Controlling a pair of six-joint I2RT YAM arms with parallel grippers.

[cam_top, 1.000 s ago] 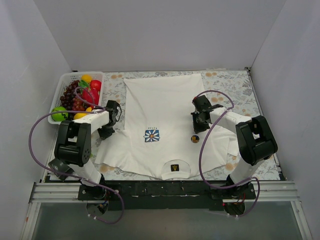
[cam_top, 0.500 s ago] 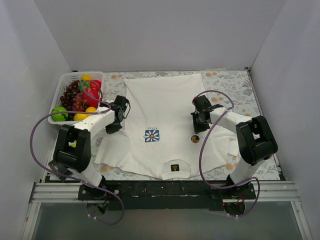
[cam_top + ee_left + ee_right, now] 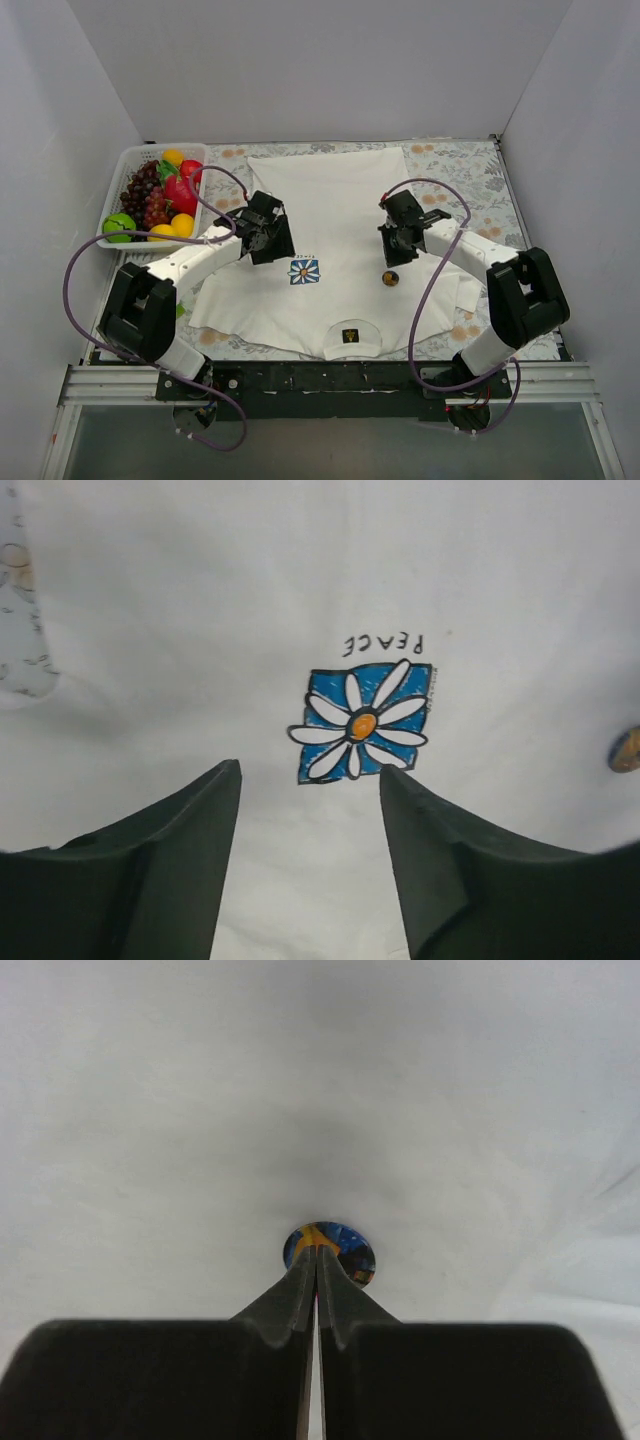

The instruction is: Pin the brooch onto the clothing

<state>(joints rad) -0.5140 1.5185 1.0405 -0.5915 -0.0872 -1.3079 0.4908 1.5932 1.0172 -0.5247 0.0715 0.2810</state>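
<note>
**Robot arms close in on the clothing, a white T-shirt spread flat, the brooch loose on it right of the flower print.**

Pale walls box in a floral worktop, a fruit basket at its far left. The left arm holds its jaws wide apart above the print. The right arm has its jaws pressed together, tips at the brooch. Pinning appears not yet begun; next, the right jaws likely must part and take the badge.
</note>
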